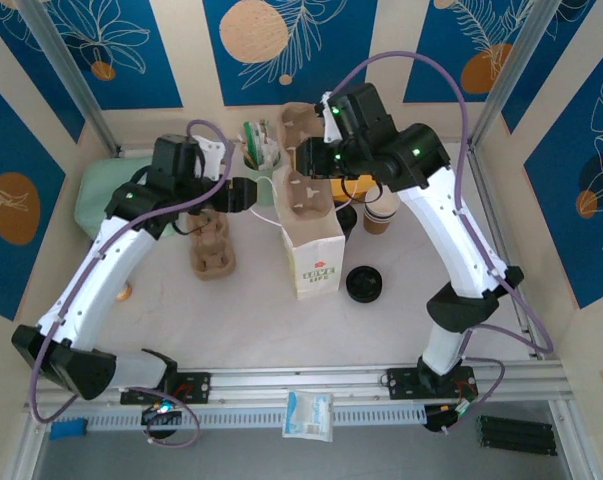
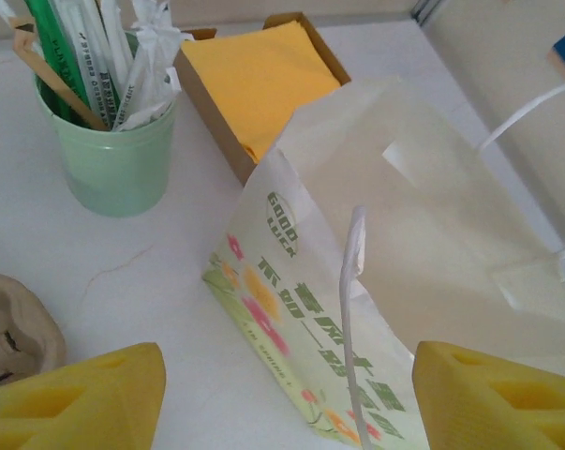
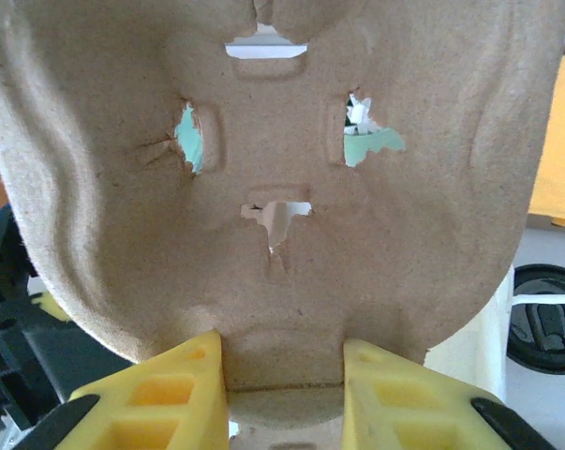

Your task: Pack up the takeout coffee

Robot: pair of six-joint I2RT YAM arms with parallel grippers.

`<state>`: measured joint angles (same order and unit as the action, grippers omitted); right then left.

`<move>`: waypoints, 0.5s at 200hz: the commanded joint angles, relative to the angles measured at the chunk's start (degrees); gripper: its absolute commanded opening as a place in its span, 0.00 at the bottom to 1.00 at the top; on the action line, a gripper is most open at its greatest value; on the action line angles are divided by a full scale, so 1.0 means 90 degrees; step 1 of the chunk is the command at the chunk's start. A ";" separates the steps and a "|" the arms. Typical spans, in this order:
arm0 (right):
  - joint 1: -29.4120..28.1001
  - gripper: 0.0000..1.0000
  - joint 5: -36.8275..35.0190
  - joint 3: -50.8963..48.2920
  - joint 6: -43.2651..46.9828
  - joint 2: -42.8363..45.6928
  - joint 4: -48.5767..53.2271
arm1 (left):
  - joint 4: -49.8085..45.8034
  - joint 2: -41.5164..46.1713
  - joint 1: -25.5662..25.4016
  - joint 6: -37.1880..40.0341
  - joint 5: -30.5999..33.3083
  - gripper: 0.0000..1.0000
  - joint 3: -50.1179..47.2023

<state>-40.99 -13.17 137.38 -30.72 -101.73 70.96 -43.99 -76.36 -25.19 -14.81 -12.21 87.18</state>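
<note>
1. Closest to lens: yellow fingers (image 3: 170, 398) of right hand (image 3: 282, 361), pinched on middle ridge of pulp carrier (image 3: 263, 169), upper side facing wrist camera. Ridge grip probably keeps cup wells free.
2. From above, hangs at mouth of paper bag (image 1: 314, 255) standing upright mid-counter (image 1: 251, 320). Looks lined up for lowering in; cannot tell if already inside rim.
3. Left hand (image 2: 287, 375) open, jaws apart either side of white bag handle (image 2: 352, 272), gripping nothing. Placed there, by the look, to catch handle and steady or spread bag.
4. Takeout coffee (image 1: 381, 208): nested stack upright on counter just right of bag, partly tucked behind right arm, apart from both hands. Not yet in carrier or bag.
5. Black lids (image 1: 364, 283) on counter in front of cups, near bag's right side. Spare carriers (image 1: 211, 248) left of bag. Green cup of straws (image 2: 113, 159) and box of yellow napkins (image 2: 254, 75) beyond bag. Supplies parked round bag, within reach of both arms.
6. Judgement: early stage, carrier first, cup after. Risk: thin bag tipping or folding if carrier snags rim.
</note>
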 commanded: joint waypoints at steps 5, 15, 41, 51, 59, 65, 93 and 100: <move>-0.0141 0.29 -0.0261 0.0358 -0.0106 -0.0269 0.0395 | -0.0100 -0.0111 -0.0243 0.0264 0.0613 0.66 0.0154; -0.0176 0.29 -0.0329 0.0501 -0.0098 -0.0385 0.0504 | -0.0047 -0.0123 -0.0321 0.0287 0.0706 0.64 0.0114; -0.0244 0.29 -0.0474 0.0891 -0.0050 -0.0652 0.0816 | 0.0083 -0.0171 -0.0400 0.0295 0.0810 0.60 0.0012; -0.0269 0.29 -0.0535 0.0959 -0.0026 -0.0702 0.0875 | 0.0119 -0.0189 -0.0422 0.0304 0.0800 0.58 -0.0018; -0.0286 0.29 -0.0557 0.0966 -0.0027 -0.0722 0.0909 | 0.0150 -0.0207 -0.0441 0.0304 0.0776 0.55 -0.0037; -0.0280 0.29 -0.0565 0.0971 -0.0029 -0.0741 0.0931 | 0.0177 -0.0226 -0.0454 0.0297 0.0756 0.55 -0.0055; -0.0288 0.29 -0.0641 0.0962 -0.0050 -0.0803 0.1079 | 0.0259 -0.0293 -0.0538 0.0292 0.0721 0.52 -0.0113; -0.0296 0.29 -0.0638 0.0964 -0.0046 -0.0814 0.1112 | 0.0278 -0.0316 -0.0555 0.0299 0.0726 0.51 -0.0125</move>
<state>-43.18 -17.52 144.55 -30.70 -108.25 78.24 -42.61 -78.32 -29.21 -12.95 -6.28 86.72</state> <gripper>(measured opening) 0.290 0.517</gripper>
